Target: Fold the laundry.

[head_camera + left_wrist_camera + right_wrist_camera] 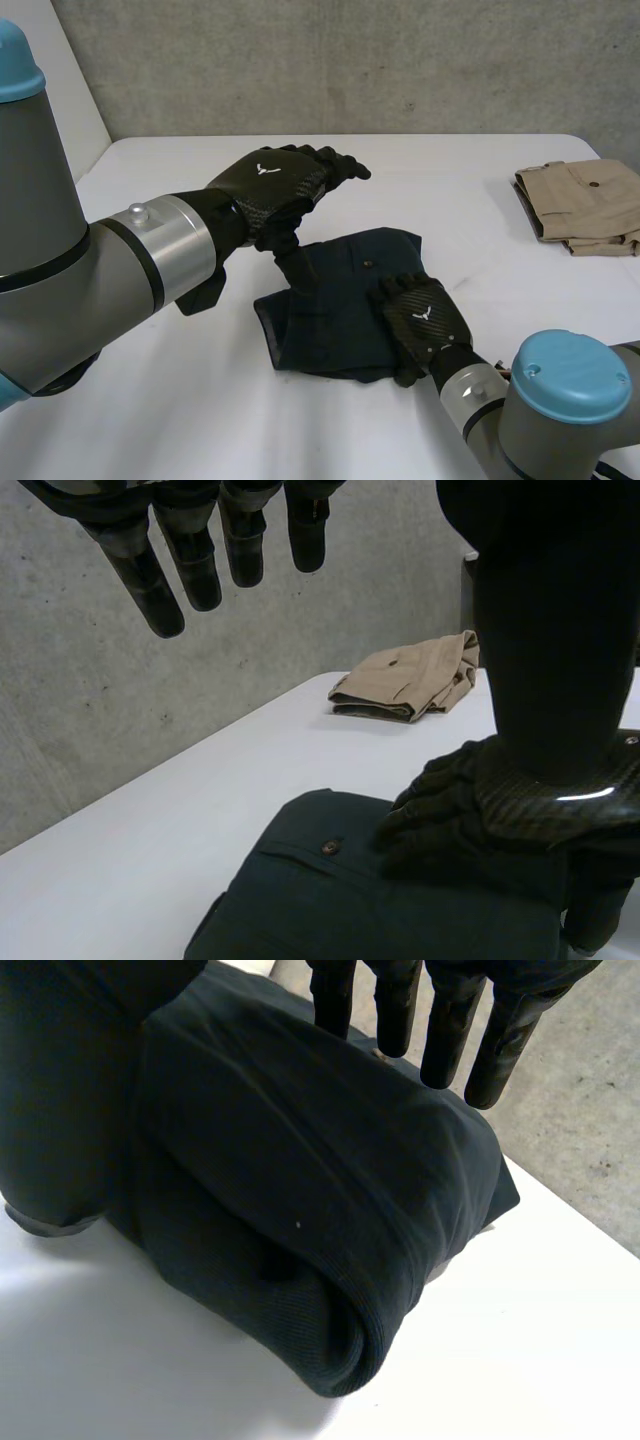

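My right arm [560, 400] comes in closest, and at its end my right hand [420, 315] lies palm down on the dark navy garment [330, 300]. Its fingers [445, 1030] are spread and fairly straight, pressing on the cloth without gripping it. The garment sits under that palm as a thick folded bundle. The side nearest my wrist is a fat rolled fold [340, 1330] with several layers tucked one inside another. Past my fingertips the top layer lies smoother and shows a pocket flap with a small button [329, 848].

My left hand [285, 180] hangs in the air above the bundle's far side, on the thumb side of my right hand. Its fingers [190, 560] are straight and slightly parted and hold nothing. Its thumb points down toward the cloth, and I cannot tell whether it touches.

The white table [150, 400] is bare all round the bundle. There is a wide stretch under my left arm, a strip beyond my left fingertips up to the table's far edge, and a clear gap outward from my right hand. Past that gap, well apart from the bundle, a folded tan garment [585, 205] lies near the far corner. Behind the table's edge stands a grey concrete wall [350, 60].
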{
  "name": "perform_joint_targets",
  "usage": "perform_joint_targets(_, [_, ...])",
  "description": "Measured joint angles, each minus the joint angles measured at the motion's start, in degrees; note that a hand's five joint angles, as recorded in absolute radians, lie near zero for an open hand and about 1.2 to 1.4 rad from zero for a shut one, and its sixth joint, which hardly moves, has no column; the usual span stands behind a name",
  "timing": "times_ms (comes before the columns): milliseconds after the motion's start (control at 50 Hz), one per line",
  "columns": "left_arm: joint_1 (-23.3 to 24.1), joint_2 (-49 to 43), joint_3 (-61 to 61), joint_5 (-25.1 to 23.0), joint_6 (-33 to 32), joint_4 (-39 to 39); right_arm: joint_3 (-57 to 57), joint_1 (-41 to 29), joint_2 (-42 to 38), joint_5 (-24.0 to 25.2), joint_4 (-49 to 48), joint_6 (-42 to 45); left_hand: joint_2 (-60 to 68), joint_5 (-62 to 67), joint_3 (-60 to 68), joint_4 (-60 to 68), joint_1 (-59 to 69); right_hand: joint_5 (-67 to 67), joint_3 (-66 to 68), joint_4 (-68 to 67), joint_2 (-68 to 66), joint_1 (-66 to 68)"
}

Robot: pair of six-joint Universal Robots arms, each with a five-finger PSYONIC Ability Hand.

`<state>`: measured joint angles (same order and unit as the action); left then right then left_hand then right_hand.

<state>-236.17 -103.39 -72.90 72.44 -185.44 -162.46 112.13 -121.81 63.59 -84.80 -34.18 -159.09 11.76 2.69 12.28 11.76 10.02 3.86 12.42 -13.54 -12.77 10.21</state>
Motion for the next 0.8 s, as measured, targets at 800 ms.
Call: perform_joint_targets(800, [-0.3, -0.5, -0.2, 0.0, 1.4, -1.5, -21.3, -0.6, -13.4, -0.3, -0.9, 3.3, 0.0, 0.0, 0.0, 0.0, 0.0, 44.7, 49.4, -51.7, -52.6, 39.9])
